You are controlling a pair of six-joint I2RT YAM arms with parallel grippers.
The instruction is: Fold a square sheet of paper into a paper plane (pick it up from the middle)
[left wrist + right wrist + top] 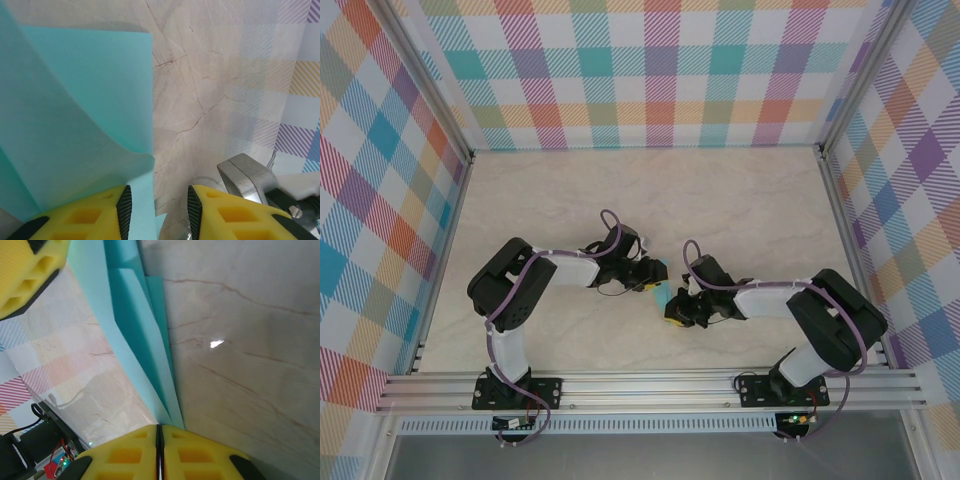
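folding in progress: right gripper point(159, 432) is at the creased turquoise paper point(131, 315); left gripper point(156, 200), jaws apart beside that paper, is probably needing to grip it next.

No text, label, brand, number or sign can be read in any of the views. Nothing legible is carried by the turquoise paper point(75, 100), the marbled bench point(720, 190) or the checked walls point(650, 70), and no marking is made out on the arms or on the yellow fingers point(125, 450).
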